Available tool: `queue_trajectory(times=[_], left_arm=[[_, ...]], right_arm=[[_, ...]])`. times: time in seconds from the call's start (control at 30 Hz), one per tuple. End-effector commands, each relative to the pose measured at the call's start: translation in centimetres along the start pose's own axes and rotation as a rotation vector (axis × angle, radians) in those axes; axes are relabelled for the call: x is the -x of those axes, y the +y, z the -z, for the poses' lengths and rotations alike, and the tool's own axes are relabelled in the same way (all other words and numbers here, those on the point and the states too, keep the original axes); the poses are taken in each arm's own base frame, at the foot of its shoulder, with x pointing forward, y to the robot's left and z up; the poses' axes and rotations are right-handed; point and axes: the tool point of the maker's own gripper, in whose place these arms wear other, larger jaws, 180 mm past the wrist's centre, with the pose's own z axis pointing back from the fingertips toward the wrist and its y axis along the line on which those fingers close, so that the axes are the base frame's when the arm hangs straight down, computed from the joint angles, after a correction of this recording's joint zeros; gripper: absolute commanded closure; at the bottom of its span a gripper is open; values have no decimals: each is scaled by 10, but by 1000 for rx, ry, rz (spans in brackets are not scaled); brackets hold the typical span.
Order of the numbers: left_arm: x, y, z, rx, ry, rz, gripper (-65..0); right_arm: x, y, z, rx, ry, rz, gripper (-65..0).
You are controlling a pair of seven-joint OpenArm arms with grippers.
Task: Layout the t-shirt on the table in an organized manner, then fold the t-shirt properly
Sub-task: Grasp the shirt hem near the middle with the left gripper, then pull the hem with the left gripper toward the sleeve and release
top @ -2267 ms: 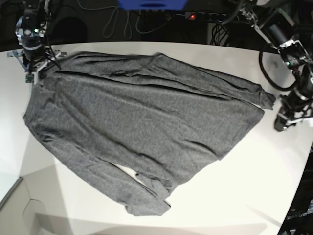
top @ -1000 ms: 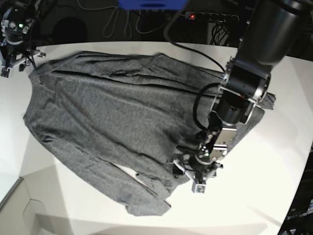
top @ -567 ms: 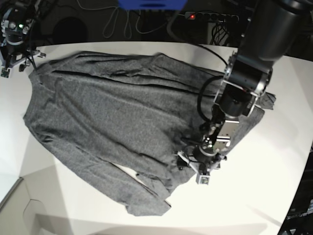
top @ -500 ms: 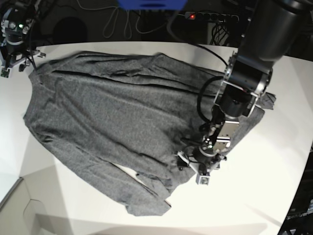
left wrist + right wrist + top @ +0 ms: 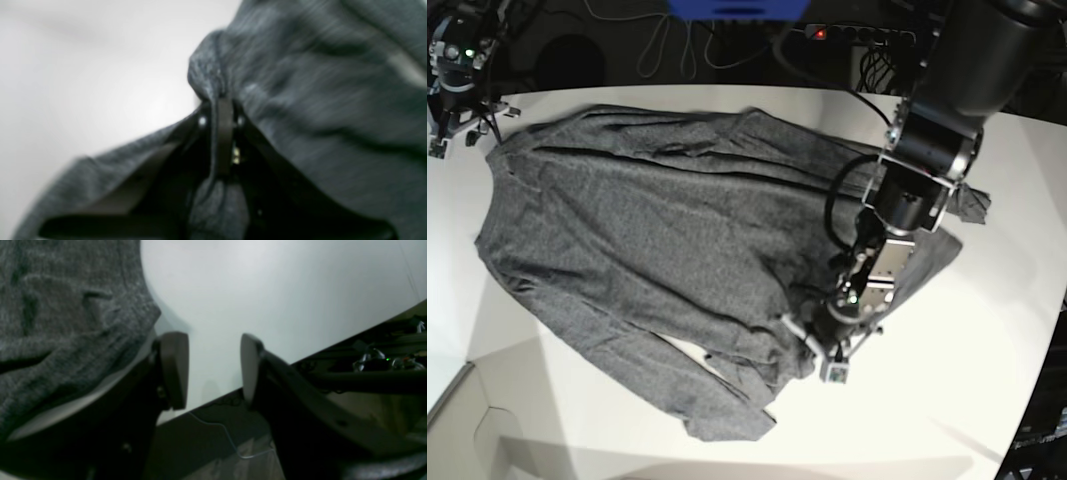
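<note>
Left tool (image 5: 220,110) pinches the hem of the limp, light heather dark-grey knit long-sleeved shirt (image 5: 677,250); right tool (image 5: 213,370) gapes empty; edges grip best.

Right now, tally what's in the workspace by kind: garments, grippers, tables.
Garments: 1, the dark-grey long-sleeved shirt
Grippers: 2, the left gripper pinching the shirt's lower edge, and the right gripper, open beside the shirt's far corner
Tables: 1, the white table
Total: 4
</note>
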Motion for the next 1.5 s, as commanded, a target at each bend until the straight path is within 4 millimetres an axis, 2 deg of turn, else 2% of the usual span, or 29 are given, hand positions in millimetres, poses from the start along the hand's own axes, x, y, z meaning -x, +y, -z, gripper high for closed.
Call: queue_trajectory(times=[0.0,0.17,0.27,0.37,0.47,0.57,0.67,0.77,0.8,0.87,0.93,1.07,1.13,1.23,1.33,1.47], left_arm=[[-42,-8,-2,31,-119,13,-1],[-63,-47,-36,128,-196,112,-1],[-59,-76,-65,157,-233,252,-1],[-46,-90,-89,135,-247,412,-1],[-29,-96,-105,111,-245,529,-1],[-8,-97,-110,89,-213,641,-1],[13,-111,-114,113,-188,757,-1],[29,-120,-118,132,-165,801,-4],[34,-121,-120,134,-158,809,-4],[31,-125,-125,133,-174,809,-6],[29,-129,-133,138,-191,805,-37],[24,-136,-146,143,-220,789,-202],[17,-133,-156,142,-247,798,-242],[-5,-129,-168,120,-308,796,-243],[-26,-91,-164,1,-314,743,-243],[-27,-20,-140,-159,-238,531,-246]], right_arm=[[-11,-7,-2,19,-39,-16,-261],[-10,-8,-2,19,-36,-16,-261],[-10,-8,-2,19,-36,-16,-261],[-11,-7,-2,18,-39,-15,-261],[-11,-7,-1,18,-40,-14,-261],[-13,-6,-1,15,-43,-13,-261],[-13,-5,-1,12,-43,-14,-261],[-13,-3,-1,10,-45,-16,-261],[-13,-3,-1,10,-45,-16,-261],[-13,-3,-1,9,-45,-14,-261],[-13,-3,-1,9,-45,-14,-261],[-13,-3,-1,9,-45,-14,-261],[-13,-3,-1,8,-44,-13,-261],[-13,-3,-1,8,-46,-13,-261],[-15,-2,-2,7,-51,-9,-261],[-15,-2,-2,7,-53,-9,-261]])
